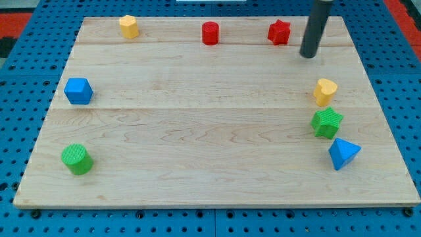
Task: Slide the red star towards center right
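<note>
The red star (279,32) lies near the top edge of the wooden board (197,131), right of centre. My tip (308,55) is just to the star's right and slightly below it, a small gap apart, not touching. The dark rod rises from the tip out of the view's top.
A red cylinder (210,33) and a yellow block (129,27) sit along the top edge. A blue cube (78,91) and a green cylinder (77,159) are at the left. A yellow block (324,91), a green star (327,123) and a blue triangle (343,154) are stacked down the right side.
</note>
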`<control>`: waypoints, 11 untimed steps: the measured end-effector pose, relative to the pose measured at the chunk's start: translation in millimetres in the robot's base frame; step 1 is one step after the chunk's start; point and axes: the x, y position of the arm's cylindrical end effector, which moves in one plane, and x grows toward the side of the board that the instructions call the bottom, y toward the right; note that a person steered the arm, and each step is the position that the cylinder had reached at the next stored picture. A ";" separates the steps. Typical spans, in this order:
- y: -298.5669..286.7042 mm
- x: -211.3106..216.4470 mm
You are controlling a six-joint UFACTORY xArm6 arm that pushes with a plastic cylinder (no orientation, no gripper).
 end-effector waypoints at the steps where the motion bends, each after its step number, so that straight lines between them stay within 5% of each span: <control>1: 33.6 -42.6; 2: -22.5 -94.9; 3: -81.1 -103.0; 6: -94.7 -76.3; 9: -60.5 -7.1; 11: -26.3 1.6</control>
